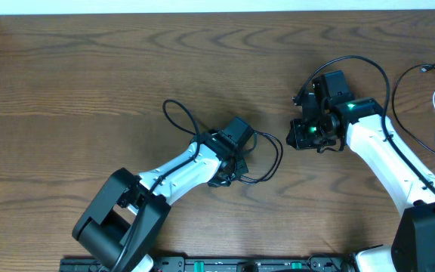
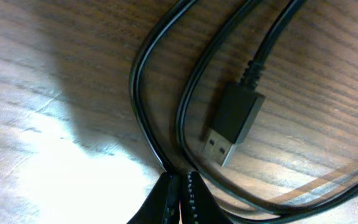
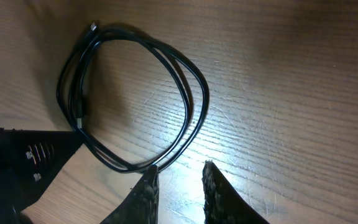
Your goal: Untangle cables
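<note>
Only wrist view shows USB plug [image 2: 232, 124], left hand [image 2: 180, 179] pinching cable [image 2: 145, 118]

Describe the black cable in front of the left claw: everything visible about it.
The black cable is a thin, smooth, rubbery-looking cord lying in loose loops on the wooden table. Two strands run side by side in the left wrist view. One end carries a black USB plug with a metal tip, lying flat inside the loop. The left claw is shut on one strand; overhead, loops spread to both sides of that arm.
</note>
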`<state>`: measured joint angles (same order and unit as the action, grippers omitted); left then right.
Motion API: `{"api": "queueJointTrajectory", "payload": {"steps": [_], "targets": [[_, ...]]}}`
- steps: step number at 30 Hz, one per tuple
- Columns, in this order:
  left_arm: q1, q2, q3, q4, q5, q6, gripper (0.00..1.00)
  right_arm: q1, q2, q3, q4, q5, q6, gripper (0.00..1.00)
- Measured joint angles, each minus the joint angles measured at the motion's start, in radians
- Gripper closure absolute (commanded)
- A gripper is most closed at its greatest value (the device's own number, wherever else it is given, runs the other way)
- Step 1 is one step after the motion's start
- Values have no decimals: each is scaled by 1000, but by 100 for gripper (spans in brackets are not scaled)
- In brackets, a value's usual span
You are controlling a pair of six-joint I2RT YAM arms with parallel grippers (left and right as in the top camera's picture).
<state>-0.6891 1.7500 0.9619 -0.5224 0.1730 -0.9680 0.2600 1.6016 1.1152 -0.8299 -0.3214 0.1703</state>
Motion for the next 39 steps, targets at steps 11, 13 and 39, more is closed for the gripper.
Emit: {"api": "queueJointTrajectory", "payload": {"steps": [11, 13, 39], "targets": [[37, -304, 0, -15, -16, 99, 84, 0, 0, 0, 1, 0, 0, 74], [45, -346, 0, -15, -30, 104, 71, 0, 0, 0, 0, 0, 0, 70], [175, -332, 0, -286, -257, 241, 59, 91, 103, -150, 154, -80, 141, 68]]}}
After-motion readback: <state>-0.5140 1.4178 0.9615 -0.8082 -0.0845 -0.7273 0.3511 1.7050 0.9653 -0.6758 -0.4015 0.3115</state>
